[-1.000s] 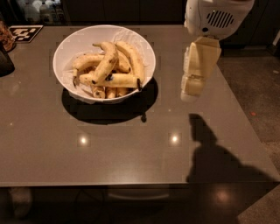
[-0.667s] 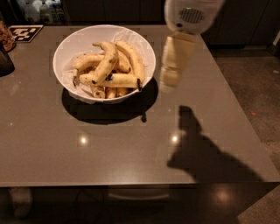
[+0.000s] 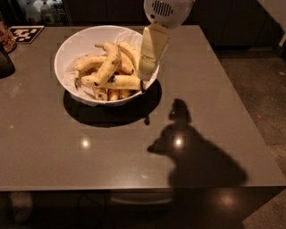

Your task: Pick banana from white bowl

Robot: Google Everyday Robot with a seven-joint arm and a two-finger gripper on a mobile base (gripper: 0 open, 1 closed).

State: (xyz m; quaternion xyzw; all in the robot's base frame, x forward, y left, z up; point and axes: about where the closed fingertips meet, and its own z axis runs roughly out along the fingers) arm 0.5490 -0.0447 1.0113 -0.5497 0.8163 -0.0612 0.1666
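Camera view is showing the task at its approach stage, with nothing lifted out yet. The gripper (image 3: 144,82), a pale cream claw hanging from a white rounded wrist housing (image 3: 167,11), is hovering over the right side of the white bowl (image 3: 67,53), with its pale tip pointing down at the edge of the pile. I cannot tell from this angle whether the claw is open or closed, as it is reading as one flat slab. It does not appear to be carrying anything.

The banana (image 3: 121,82) is lying across the front of the pile, just left of the claw's tip, with its right end almost beneath that tip. Whether the two are touching is not clear. The other bananas (image 3: 109,60) are lying further left of the claw and behind. The arm's shadow (image 3: 196,156) is falling on the grey table (image 3: 44,152) to the claw's right and nearer the camera.

As I judge it, the reach is looking nearly complete. The grasp on the banana and the lift clear of the bowl are both remaining.
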